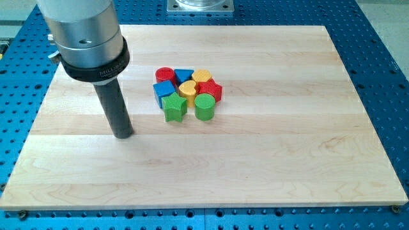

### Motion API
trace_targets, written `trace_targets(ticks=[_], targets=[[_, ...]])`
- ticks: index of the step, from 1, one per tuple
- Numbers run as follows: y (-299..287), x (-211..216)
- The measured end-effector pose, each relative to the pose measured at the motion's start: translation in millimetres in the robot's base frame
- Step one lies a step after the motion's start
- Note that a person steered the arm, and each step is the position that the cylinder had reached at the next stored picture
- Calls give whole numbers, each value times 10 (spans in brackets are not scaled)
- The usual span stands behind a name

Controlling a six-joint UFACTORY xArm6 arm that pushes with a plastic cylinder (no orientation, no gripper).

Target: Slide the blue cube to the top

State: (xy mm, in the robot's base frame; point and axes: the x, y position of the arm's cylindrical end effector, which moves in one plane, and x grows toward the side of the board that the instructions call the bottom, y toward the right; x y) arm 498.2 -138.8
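Observation:
The blue cube [164,89] sits at the left side of a tight cluster of blocks near the middle of the wooden board [287,160]. A red cylinder [165,75] lies just above it and a green star-shaped block [174,107] just below and to its right. My tip [123,135] rests on the board to the left of the cluster and below it, well apart from the blue cube.
The cluster also holds a blue triangular block [184,76], a yellow block [202,76], a yellow heart-shaped block [187,89], a red block [210,90] and a green cylinder [204,107]. The board lies on a blue perforated table [383,38].

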Motion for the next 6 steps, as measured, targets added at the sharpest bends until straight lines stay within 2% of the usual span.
trace_targets(ticks=[3,4,6], targets=[[0,90],[2,-147],[464,-257]])
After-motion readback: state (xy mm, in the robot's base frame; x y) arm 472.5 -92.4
